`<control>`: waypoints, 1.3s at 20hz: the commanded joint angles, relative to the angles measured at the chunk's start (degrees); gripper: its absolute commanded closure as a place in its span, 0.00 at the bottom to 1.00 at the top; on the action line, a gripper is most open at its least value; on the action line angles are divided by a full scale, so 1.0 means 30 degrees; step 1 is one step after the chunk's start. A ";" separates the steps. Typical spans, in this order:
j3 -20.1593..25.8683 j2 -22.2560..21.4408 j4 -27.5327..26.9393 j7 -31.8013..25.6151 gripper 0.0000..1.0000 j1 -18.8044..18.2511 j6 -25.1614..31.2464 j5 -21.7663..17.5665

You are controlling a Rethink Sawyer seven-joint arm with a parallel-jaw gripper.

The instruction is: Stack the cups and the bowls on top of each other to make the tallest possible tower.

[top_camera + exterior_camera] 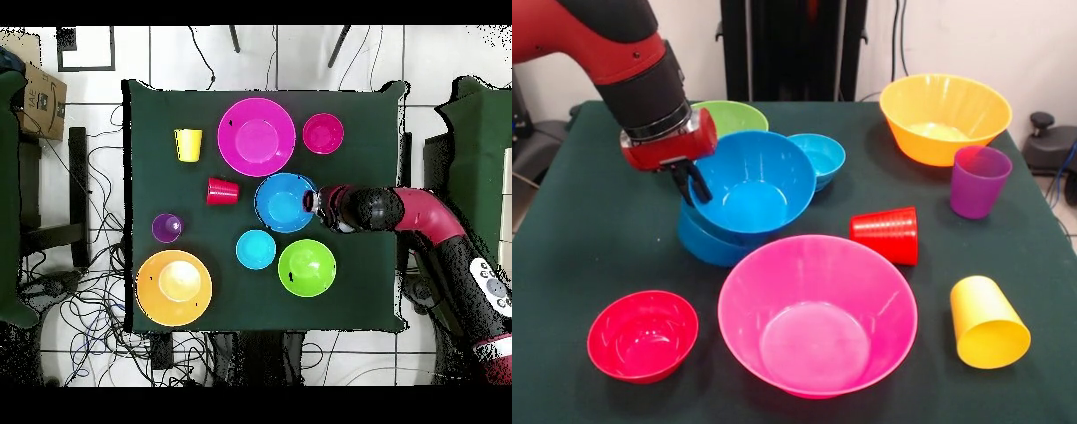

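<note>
Nearest the front camera on the dark green table (591,221): large glossy pink bowl (817,314), upright and wide-mouthed, with a small red bowl (643,335) just beside it on the picture's left and a yellow cup (987,321) tipped on its side, well apart on the right.

Behind the pink bowl, slightly right: red cup (886,234), ribbed, lying on its side near the pink rim.

At mid-table: two medium blue bowls nested into a short tower (743,205), upper bowl tilted toward the camera, lower one showing only as a darker crescent beneath it. Pressed against the tower's left rim, the gripper (687,182) on the red and black arm (609,44), dark fingers at the upper bowl's edge; clenched on the rim or merely touching it, impossible to tell from either view.

Just behind the tower on the right: small light-blue bowl (821,156), touching or nearly touching the upper blue rim. Behind the gripper: green bowl (734,117), partly hidden by the arm.

Toward the far right: translucent purple cup (977,180), upright, and behind it the large orange bowl (945,117), upright near the table's far corner.
</note>
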 commanded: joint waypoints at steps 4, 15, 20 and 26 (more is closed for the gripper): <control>-0.0264 0.1052 -0.1788 -0.5985 1.00 0.0006 -0.0579 -0.1423; 0.0073 0.1674 -0.3106 -0.7274 1.00 -0.0032 0.0460 -0.1314; 0.0179 0.1856 -0.3603 -0.7886 1.00 -0.0036 0.0806 -0.1276; 0.0164 0.2152 -0.4347 -0.8608 1.00 0.0083 0.1089 -0.1263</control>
